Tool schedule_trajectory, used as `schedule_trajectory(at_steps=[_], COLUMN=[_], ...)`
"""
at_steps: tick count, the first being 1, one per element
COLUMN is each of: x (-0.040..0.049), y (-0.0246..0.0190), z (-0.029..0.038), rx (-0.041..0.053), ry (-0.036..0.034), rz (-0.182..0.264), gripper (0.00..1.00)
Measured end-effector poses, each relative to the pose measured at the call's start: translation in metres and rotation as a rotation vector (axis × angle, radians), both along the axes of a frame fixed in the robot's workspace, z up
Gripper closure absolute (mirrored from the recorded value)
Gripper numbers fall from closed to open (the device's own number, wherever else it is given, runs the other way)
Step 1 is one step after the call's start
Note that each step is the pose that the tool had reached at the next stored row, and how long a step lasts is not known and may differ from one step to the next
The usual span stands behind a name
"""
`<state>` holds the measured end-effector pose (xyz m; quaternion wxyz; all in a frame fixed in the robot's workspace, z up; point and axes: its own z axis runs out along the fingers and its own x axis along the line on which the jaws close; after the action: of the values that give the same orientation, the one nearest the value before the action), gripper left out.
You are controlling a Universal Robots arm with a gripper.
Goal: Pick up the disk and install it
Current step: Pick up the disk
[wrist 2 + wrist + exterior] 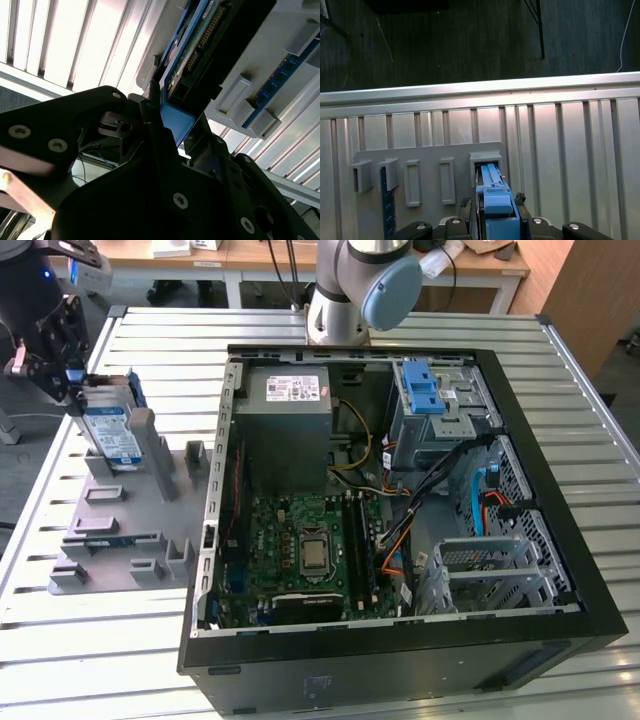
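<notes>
The disk point(112, 435), a silver drive with a white-and-blue label in a blue carrier, stands on edge in a slot of the grey fixture point(120, 530) at the exterior view's left. My gripper point(78, 400) is at the disk's upper end, and its black fingers press the blue carrier from both sides. The first wrist view shows the blue carrier point(490, 175) between the fingers point(521, 199), over the fixture's slot point(487, 160). The second wrist view shows the disk's dark circuit-board side point(200, 45), with the gripper point(175, 125) shut on the carrier's blue end.
An open computer case point(560, 390) lies to the exterior view's right, with a grey power supply point(285, 415), a motherboard point(300, 550), a blue latch point(422, 390) on a drive bay and a metal cage point(490, 570). The fixture also holds a blue memory stick point(384, 200). Slatted metal table point(120, 660).
</notes>
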<state>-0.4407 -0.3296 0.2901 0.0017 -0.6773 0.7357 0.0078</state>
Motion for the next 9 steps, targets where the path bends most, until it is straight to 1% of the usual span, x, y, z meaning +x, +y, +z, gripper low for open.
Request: schedule_trajectory(at_steps=[4, 6, 7, 9], x=[0.0, 0.0, 0.0, 0.0], y=[-0.0001, -0.0001, -0.0001, -0.0001], z=[0.0, 0.0, 0.0, 0.0], rx=[0.0, -0.0001, -0.0001, 0.0], ry=[0.0001, 0.0001, 0.0001, 0.0001], rz=[0.0, 0.0, 0.0, 0.0], gripper=[0.55, 0.57, 0.63, 0.63])
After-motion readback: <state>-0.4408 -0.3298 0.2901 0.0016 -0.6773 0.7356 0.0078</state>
